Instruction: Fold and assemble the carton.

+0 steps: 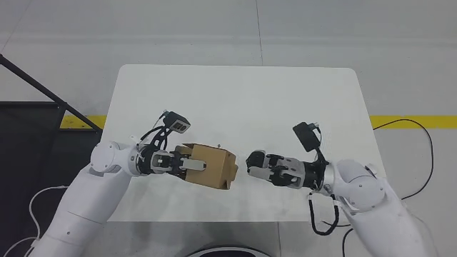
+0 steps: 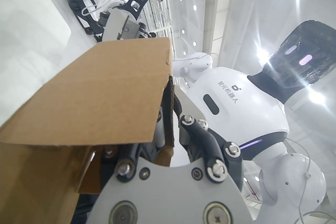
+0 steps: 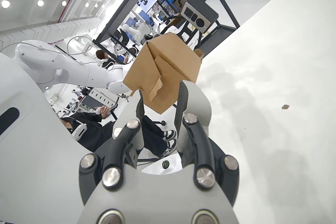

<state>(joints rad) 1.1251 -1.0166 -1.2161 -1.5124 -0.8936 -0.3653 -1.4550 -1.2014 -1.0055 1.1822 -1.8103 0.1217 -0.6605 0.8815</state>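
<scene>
Left pincer (image 1: 191, 164) is clamped on a wall of the carton (image 1: 216, 165), holding it over the tabletop (image 1: 235, 93). Right pincer (image 1: 251, 164) gapes empty, with the carton just beyond its fingertips.

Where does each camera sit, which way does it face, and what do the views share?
Top view: above the arms, looking down at the white table; left gripper shut on the brown cardboard carton, right gripper open beside it.
Left wrist view: on the left wrist, looking along its gripper at the clamped carton.
Right wrist view: on the right wrist, looking past its open gripper towards the carton and the table.
Shared: the carton in all three; top and right wrist views show the right gripper apart from it.
</scene>
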